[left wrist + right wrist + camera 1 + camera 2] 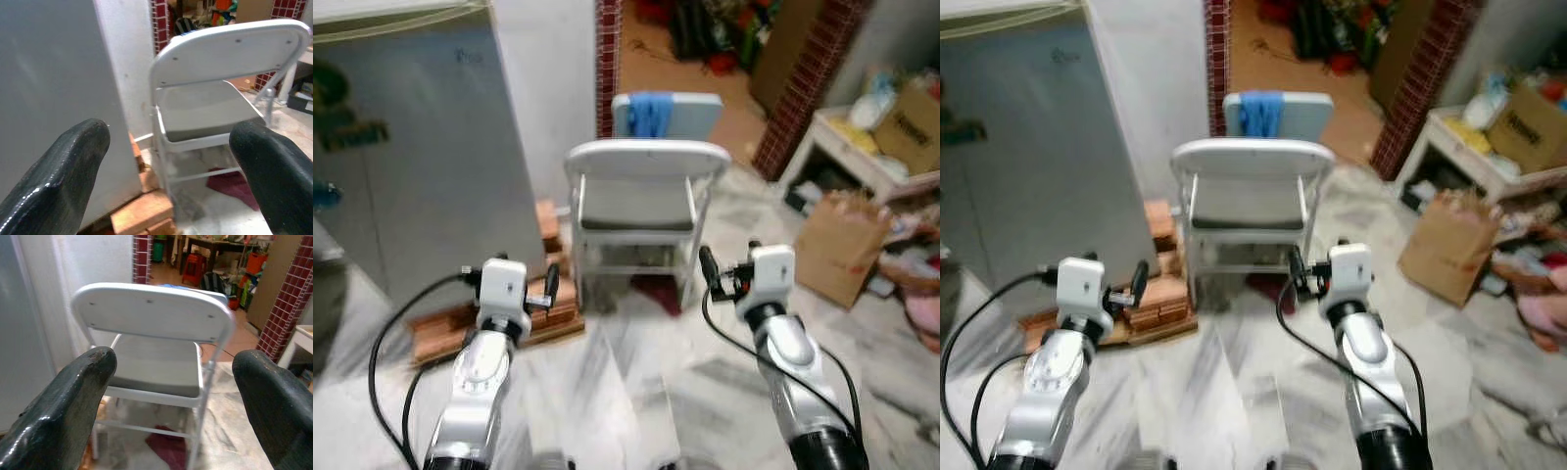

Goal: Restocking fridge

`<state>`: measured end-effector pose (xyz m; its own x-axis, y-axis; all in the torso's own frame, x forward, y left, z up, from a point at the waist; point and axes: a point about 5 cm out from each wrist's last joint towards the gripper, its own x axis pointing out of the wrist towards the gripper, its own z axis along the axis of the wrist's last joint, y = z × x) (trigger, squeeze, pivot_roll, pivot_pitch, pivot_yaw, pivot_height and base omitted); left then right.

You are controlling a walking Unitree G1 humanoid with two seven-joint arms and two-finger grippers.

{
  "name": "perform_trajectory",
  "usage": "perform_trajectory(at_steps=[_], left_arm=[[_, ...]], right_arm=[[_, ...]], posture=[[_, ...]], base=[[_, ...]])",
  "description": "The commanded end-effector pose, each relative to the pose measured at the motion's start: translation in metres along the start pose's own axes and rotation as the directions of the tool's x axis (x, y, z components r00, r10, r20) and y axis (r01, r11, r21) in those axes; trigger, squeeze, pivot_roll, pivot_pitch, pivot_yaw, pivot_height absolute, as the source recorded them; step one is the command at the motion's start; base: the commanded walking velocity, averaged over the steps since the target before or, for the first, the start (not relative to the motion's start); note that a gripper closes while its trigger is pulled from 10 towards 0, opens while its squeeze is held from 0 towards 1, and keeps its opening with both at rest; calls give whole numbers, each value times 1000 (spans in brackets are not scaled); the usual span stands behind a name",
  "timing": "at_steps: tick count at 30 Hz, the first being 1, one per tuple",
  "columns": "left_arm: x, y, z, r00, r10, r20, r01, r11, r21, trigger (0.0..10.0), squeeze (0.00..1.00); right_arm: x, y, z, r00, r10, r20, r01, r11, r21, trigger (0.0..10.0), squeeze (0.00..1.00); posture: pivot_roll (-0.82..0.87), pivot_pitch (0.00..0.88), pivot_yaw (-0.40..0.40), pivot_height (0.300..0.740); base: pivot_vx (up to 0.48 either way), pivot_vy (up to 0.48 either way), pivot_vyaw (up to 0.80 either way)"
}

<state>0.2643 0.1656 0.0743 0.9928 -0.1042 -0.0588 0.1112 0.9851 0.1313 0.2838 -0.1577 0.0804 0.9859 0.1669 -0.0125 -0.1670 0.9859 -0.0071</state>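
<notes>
Approach stage of restocking: in the lower frame the left gripper [551,286] and right gripper [709,266] are held forward over the marble floor [636,372], jaws spread wide and carrying nothing. Beyond them stands a grey folding chair [641,211] at centre, and the fridge [421,147], door shut, fills the upper left. The next move likely calls for turning left toward the fridge door.

Fridge [411,157] seemingly left of chair [641,211]

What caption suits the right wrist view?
Open right gripper faces a white folding chair, holding nothing.
</notes>
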Motion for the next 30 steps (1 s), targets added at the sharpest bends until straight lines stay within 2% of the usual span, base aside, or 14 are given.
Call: perform_trajectory(at_steps=[1, 8, 23, 30], left_arm=[[-3, 10, -3, 1000, 24, -19, -24, 1000, 3, 10000, 0], [-4, 8, -1, 1000, 20, -16, -20, 1000, 3, 10000, 0], [-5, 8, -2, 1000, 12, -24, -12, 1000, 4, 10000, 0], [-4, 9, -3, 999, 14, -30, -14, 1000, 4, 10000, 0]], right_arm=[[5, 8, 6, 999, 26, 25, -26, 1000, 1, 10000, 0], [5, 4, 5, 1000, 25, 16, -24, 1000, -9, 10000, 0], [5, 8, 4, 999, 30, 17, -30, 1000, -6, 10000, 0], [6, 8, 5, 999, 32, 21, -32, 999, -17, 10000, 0]], posture=[[74, 46, -11, 740], [75, 56, -9, 740], [77, 56, -5, 740], [80, 59, -1, 740]], base=[[0, 480, 0], [0, 480, 0], [0, 480, -788], [0, 474, -79]])
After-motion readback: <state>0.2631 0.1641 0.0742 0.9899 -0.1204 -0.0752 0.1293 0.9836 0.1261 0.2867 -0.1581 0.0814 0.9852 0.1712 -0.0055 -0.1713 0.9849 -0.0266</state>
